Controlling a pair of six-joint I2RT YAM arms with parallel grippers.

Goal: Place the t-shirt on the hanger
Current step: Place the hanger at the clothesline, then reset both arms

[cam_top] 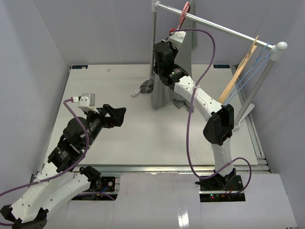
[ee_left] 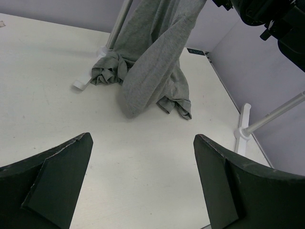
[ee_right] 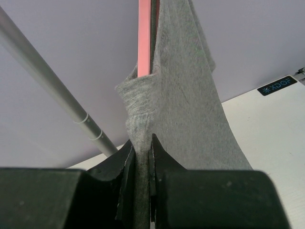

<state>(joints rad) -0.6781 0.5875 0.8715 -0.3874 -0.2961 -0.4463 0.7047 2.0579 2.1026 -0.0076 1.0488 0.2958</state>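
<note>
The grey t-shirt (cam_top: 164,93) hangs from the pink hanger (cam_top: 183,14) on the rack's rail, its lower part bunched on the table (ee_left: 152,81). My right gripper (ee_right: 141,140) is raised by the hanger and shut on a fold of the t-shirt (ee_right: 186,95), just below the pink hanger arm (ee_right: 144,36). My left gripper (cam_top: 116,114) is open and empty, high over the table, well to the left of the shirt, which lies ahead of it in the left wrist view. Its fingers (ee_left: 57,181) stand wide apart.
A white clothes rack with a metal rail (cam_top: 219,26) stands at the back. A tan wooden hanger (cam_top: 238,71) and a thin blue wire hanger (cam_top: 252,69) hang at its right end. The rack's foot (ee_left: 243,129) stands on the table at right.
</note>
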